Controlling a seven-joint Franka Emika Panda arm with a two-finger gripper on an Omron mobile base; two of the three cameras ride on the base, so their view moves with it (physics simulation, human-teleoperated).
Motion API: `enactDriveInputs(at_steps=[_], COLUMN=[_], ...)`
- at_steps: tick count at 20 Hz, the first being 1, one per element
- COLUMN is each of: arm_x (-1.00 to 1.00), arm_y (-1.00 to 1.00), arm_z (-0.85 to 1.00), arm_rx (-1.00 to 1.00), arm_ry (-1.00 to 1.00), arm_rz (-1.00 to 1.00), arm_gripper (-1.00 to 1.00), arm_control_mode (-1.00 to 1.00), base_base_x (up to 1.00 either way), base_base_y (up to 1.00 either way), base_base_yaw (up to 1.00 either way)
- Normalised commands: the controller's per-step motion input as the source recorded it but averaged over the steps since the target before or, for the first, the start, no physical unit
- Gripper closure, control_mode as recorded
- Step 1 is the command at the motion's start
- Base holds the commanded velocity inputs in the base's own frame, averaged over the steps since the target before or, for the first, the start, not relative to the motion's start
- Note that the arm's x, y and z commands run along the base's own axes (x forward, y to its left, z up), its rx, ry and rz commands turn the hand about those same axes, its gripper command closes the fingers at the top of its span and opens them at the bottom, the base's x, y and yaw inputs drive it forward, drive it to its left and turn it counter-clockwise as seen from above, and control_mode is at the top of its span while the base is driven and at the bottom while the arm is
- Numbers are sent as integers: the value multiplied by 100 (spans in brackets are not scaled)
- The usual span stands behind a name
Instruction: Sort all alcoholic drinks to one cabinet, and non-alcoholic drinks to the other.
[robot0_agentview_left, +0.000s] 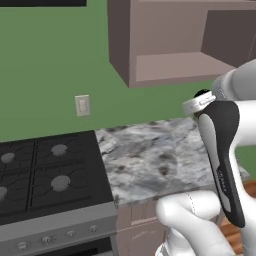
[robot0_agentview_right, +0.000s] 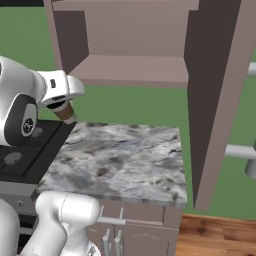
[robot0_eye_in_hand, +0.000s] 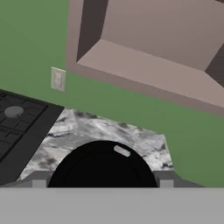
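- The pincer (robot0_agentview_right: 66, 111) is clamped on the small tan cup (robot0_agentview_right: 65, 113), its fingers spread wide around the cup; in the right base view the cup hangs below the white hand at about 10 o'clock, above the left edge of the surface (robot0_agentview_right: 125, 160).
- In the hand view the cup's black top (robot0_eye_in_hand: 103, 165) sits at 6 o'clock between the two grey finger tips (robot0_eye_in_hand: 38, 180), with a small pale tab on it.
- In the left base view only the cup's black top (robot0_agentview_left: 202, 93) peeks out at 2 o'clock, behind the arm.
- The cup is in the air, clear of the speckled stone surface and below the open wall cabinet (robot0_agentview_right: 135, 67), whose plain shelf is at 12 o'clock.
- The cabinet's door (robot0_agentview_right: 220, 100) stands open at 3 o'clock, with grey bar handle (robot0_agentview_right: 242, 151) beside it.
- A black stove (robot0_agentview_left: 47, 175) adjoins the surface at 8 o'clock in the left base view; a wall switch (robot0_agentview_left: 82, 105) is on the green wall.
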Motion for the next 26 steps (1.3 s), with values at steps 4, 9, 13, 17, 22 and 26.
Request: enactDriveInputs(at_steps=[4, 9, 13, 17, 22, 26], arm_x=[-1, 0, 0, 0, 0, 0], arm_y=[-11, -14, -13, -14, -17, -17], arm_z=[25, 26, 22, 19, 18, 13], arm_rx=[0, 0, 0, 0, 0, 0], arm_ry=[-4, -3, 0, -3, -7, -11], arm_rz=[-2, -2, -3, -2, -2, -6], arm_gripper=[100, 100, 100, 100, 100, 100], arm_control_mode=[-100, -100, -100, -100, -100, -100], base_base_x=[0, 0, 0, 0, 0, 0], base_base_y=[0, 0, 0, 0, 0, 0], base_base_yaw=[0, 0, 0, 0, 0, 0])
